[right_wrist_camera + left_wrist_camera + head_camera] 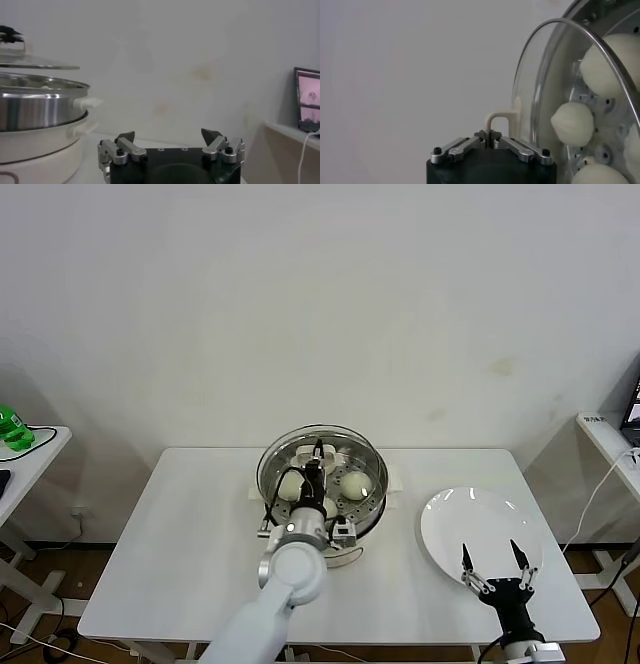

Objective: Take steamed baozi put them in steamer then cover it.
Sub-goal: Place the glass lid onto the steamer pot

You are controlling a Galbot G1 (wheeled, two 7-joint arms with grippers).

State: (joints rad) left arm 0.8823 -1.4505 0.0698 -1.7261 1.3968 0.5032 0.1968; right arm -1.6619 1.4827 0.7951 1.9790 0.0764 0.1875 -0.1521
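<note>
The steamer (377,502) stands mid-table, a steel pot on a cream base, with several steamed baozi (355,483) on its perforated tray. My left gripper (318,456) is shut on the cream handle (497,117) of the glass cover (340,444) and holds it over the pot. In the right wrist view the cover (30,62) hangs just above the steamer's rim (45,82), with a thin gap. Through the glass (540,90) the left wrist view shows baozi (572,123) on the tray. My right gripper (492,556) waits open and empty over the plate's near edge.
A white plate (480,519) lies bare at the table's right. A side table with a green bottle (12,427) stands far left. Another side table with cables (610,434) stands far right.
</note>
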